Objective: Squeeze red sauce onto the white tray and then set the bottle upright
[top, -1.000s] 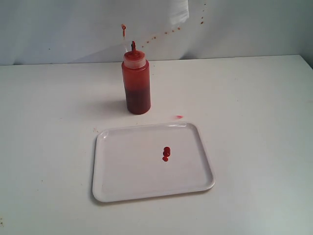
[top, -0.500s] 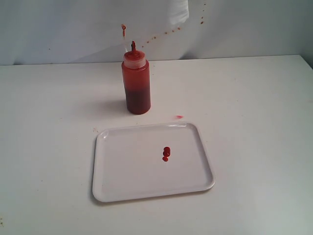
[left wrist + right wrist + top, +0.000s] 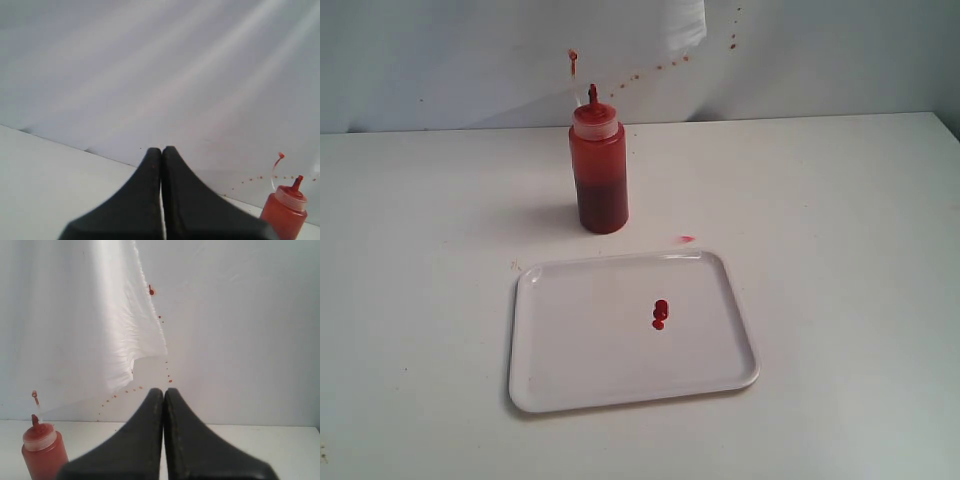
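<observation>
The bottle (image 3: pixel 598 165) stands upright on the table behind the white tray (image 3: pixel 580 350), its whitish cap and red nozzle on top. A small cluster of red sauce (image 3: pixel 660 313) lies near the tray's middle. Neither arm shows in the exterior view. In the left wrist view my left gripper (image 3: pixel 161 150) is shut with its black fingers pressed together, far from the bottle (image 3: pixel 284 212), which sits at the frame's edge. My right gripper (image 3: pixel 163 391) is likewise shut on nothing, with the bottle (image 3: pixel 44 452) off to its side.
A small pinkish-red spot (image 3: pixel 686 239) marks the table just beyond the tray's far rim. Red specks (image 3: pixel 655 68) dot the white back wall, where a white sheet (image 3: pixel 120 325) hangs. The white table stretches wide on both sides of the tray.
</observation>
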